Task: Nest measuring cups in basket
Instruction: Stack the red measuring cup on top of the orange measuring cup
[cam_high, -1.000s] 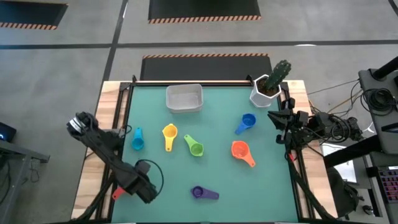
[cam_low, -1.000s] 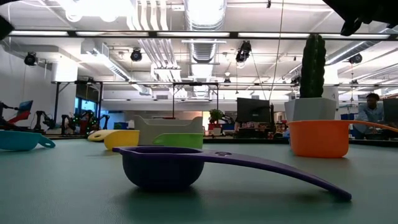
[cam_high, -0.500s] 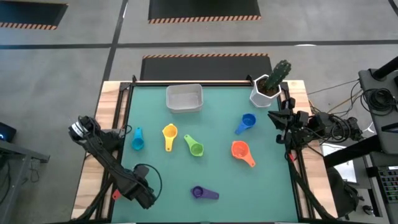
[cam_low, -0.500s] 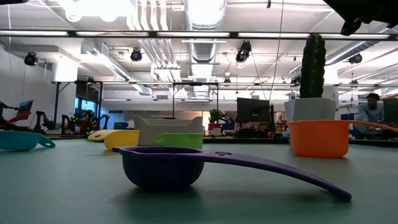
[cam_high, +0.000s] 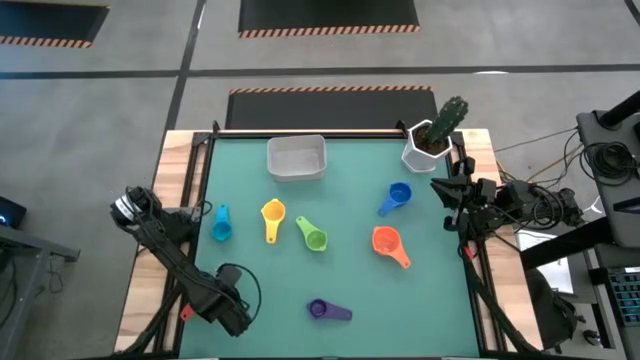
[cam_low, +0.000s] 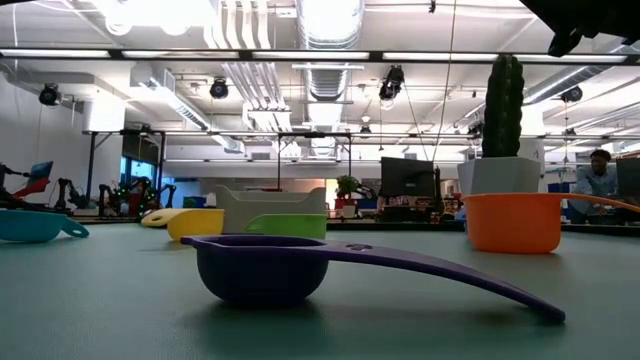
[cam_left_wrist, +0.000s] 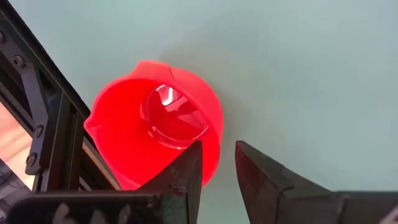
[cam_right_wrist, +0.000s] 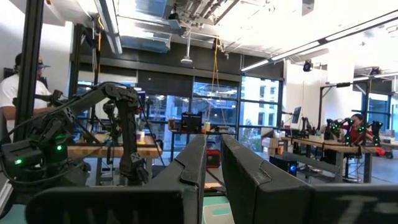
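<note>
The green counter (cam_high: 350, 270) carries a white basket (cam_high: 296, 158), a potted cactus (cam_high: 432, 140), and scattered measuring cups (cam_high: 313, 236), the purple cup (cam_high: 320, 310) nearest its front edge.

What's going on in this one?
The left gripper is down at the red cup by the table's left edge. The teal cup, yellow cup, green cup, blue cup, orange cup and purple cup lie scattered, none nested. The basket is empty. The right gripper waits at the right edge.
</note>
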